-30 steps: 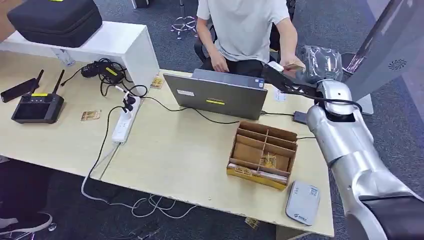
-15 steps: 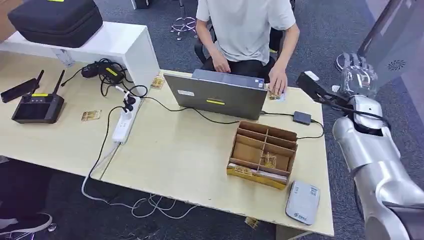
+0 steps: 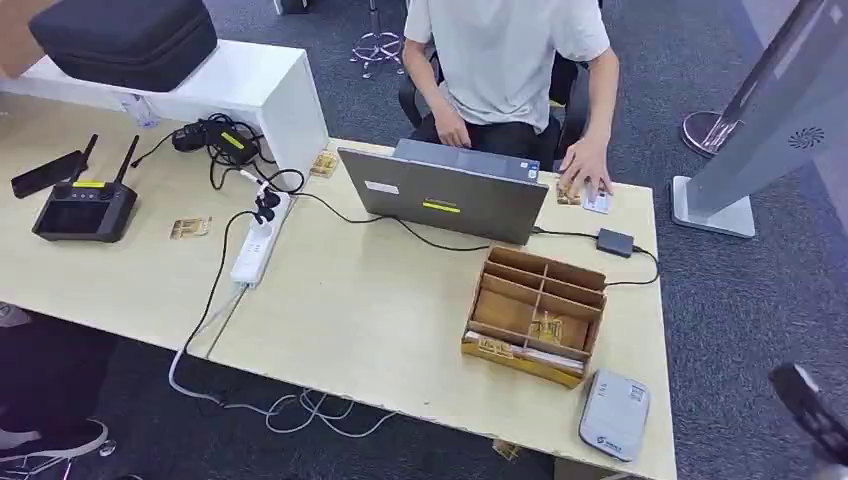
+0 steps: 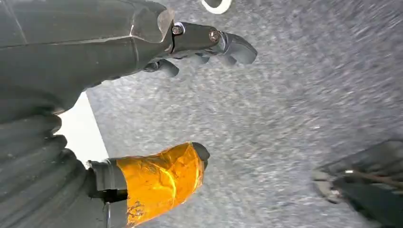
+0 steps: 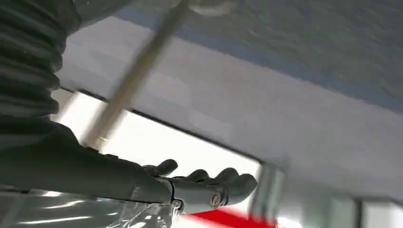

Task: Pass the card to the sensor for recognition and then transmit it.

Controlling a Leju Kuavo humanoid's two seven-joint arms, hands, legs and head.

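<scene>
A person's hand presses on a white card beside a small gold card on the table's far right corner, to the right of the laptop. The grey-white card sensor lies at the near right corner of the table. A dark end piece of my right arm pokes in at the lower right, off the table. In the blurred right wrist view my right hand holds nothing, its fingers stretched out. My left hand hangs over grey carpet, its fingers and orange-taped thumb apart and empty.
A cardboard divider box with cards in its slots stands near the sensor. A power strip, cables, a black controller, a loose card and a white shelf fill the left side. A grey stand rises at the right.
My right arm pulled back from the person and dropped to the lower right, empty. The person's hand took the card from it and laid it beside the laptop. The view shifted slightly.
</scene>
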